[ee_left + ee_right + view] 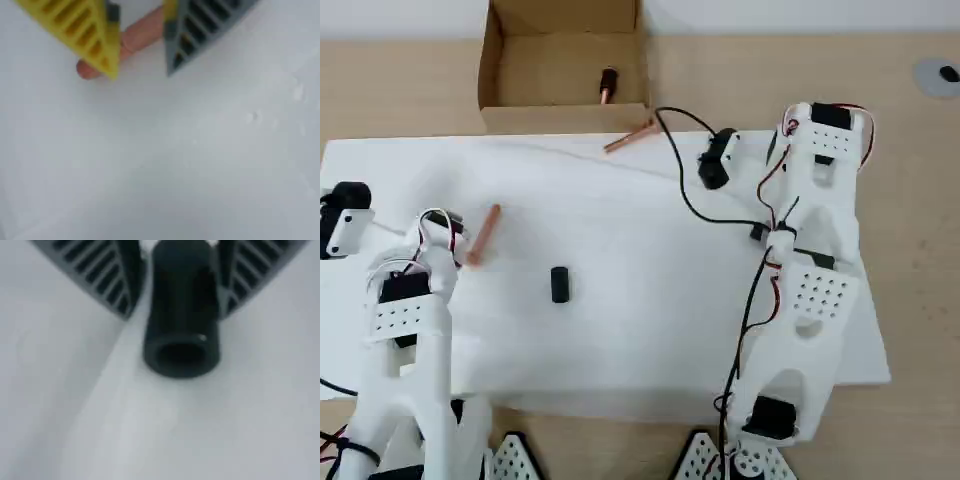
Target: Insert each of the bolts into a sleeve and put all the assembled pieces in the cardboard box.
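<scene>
Right jaws are clenching a black cylindrical plastic sleeve [182, 335]; left jaws are open over a slim copper-coloured metal bolt [142, 35] on the white-covered table [650, 330].

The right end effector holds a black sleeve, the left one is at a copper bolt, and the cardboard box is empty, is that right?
No, the cardboard box is not empty: the high view shows one assembled piece inside it. The right end effector does hold a black sleeve, and the left end effector is at a copper bolt.
</scene>
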Tool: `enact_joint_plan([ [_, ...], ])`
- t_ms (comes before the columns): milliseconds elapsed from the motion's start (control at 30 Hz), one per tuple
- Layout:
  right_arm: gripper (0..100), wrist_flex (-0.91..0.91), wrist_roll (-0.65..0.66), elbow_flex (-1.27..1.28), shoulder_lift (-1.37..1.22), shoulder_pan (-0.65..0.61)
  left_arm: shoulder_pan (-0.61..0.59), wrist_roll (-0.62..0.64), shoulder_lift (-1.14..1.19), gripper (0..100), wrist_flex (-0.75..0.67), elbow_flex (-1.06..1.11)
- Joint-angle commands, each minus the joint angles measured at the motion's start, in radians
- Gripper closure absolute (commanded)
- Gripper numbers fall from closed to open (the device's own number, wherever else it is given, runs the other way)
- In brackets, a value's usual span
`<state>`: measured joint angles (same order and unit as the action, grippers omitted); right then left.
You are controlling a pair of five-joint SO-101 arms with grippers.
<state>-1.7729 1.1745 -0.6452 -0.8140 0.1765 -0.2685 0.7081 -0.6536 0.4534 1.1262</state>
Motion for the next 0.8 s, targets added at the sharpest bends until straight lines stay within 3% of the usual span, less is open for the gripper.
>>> enact_joint_plan([
  [0,98.9,-0.017,-0.037,-0.012,0.015,0.005,-0.011,-0.017,0.001,92,0.003,-0.012],
  [100,98.9,-0.017,-0.072,-0.028,0.074,0.005,-0.002,-0.069,0.001,93,0.005,-0.012],
  [533,98.7,-0.017,-0.107,0.079,0.596,-0.001,0.0,-0.074,0.001,93,0.006,-0.009],
  [767,98.8,-0.015,-0.084,0.305,0.633,-0.001,-0.006,-0.075,-0.048,93,0.181,-0.075],
])
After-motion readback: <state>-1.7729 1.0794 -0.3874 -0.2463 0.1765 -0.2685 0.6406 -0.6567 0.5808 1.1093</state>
